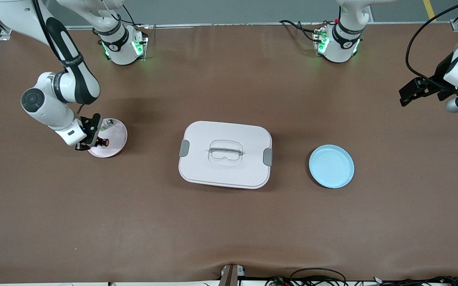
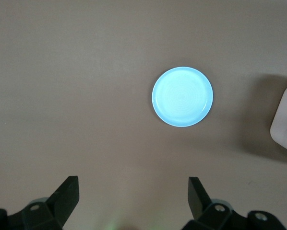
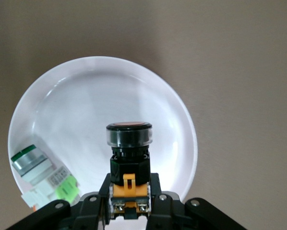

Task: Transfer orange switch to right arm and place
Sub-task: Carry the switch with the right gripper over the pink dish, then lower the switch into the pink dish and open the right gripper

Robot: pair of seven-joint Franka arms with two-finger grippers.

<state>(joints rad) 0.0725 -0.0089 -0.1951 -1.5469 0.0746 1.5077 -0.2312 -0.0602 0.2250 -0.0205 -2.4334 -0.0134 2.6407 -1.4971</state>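
The orange switch [image 1: 102, 142] is held in my right gripper [image 1: 92, 142], which is shut on its orange-tan block end; the orange cap points away from the wrist. In the right wrist view the switch [image 3: 129, 158] sits between the fingers of the right gripper [image 3: 129, 197], over a pale pink plate [image 3: 100, 100]. That plate [image 1: 118, 137] lies toward the right arm's end of the table. I cannot tell whether the switch touches it. My left gripper [image 1: 403, 97] is open and empty, up in the air at the left arm's end, and waits; it also shows in its own wrist view [image 2: 133, 186].
A small white-and-green component [image 1: 107, 124] lies on the pink plate [image 3: 42, 175]. A white lidded box [image 1: 225, 154] stands mid-table. An empty light blue plate [image 1: 331, 166] lies beside it toward the left arm's end; the left wrist view shows this plate [image 2: 182, 97] too.
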